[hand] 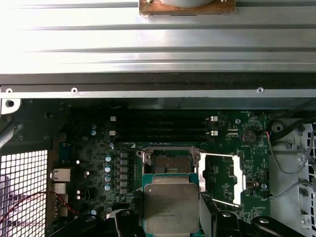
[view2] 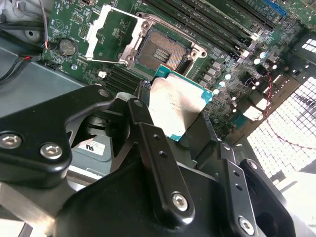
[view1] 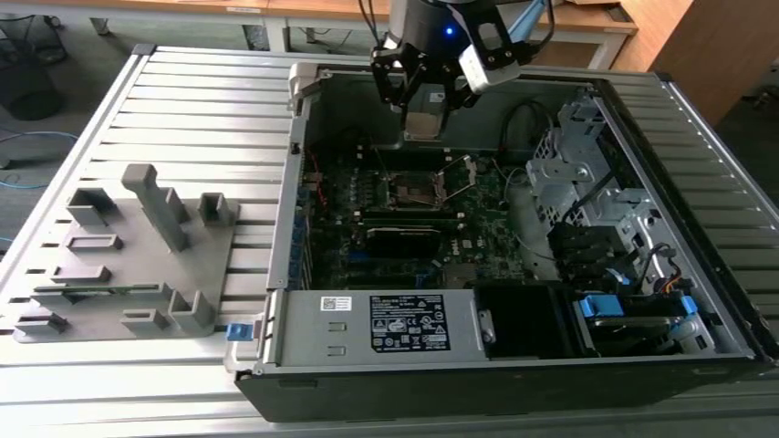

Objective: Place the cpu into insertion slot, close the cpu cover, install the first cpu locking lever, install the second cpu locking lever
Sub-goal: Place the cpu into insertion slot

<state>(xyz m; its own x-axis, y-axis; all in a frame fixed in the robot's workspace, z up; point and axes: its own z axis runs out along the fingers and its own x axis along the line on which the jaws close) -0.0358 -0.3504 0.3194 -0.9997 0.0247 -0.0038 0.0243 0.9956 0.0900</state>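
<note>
The cpu [view2: 175, 106] is seen clamped by its edges between the jaws of the gripper [view2: 175, 119], its dull metal top turned to both wrist views. It is held in the air over the motherboard [hand: 94, 163] inside the opened computer case [view1: 283, 274], which is laid on the slatted counter [view1: 182, 100]. The insertion slot [view2: 163, 49] is shown bare and uncovered. The cpu cover [hand: 240, 177] is swung open beside it on its hinge.
</note>
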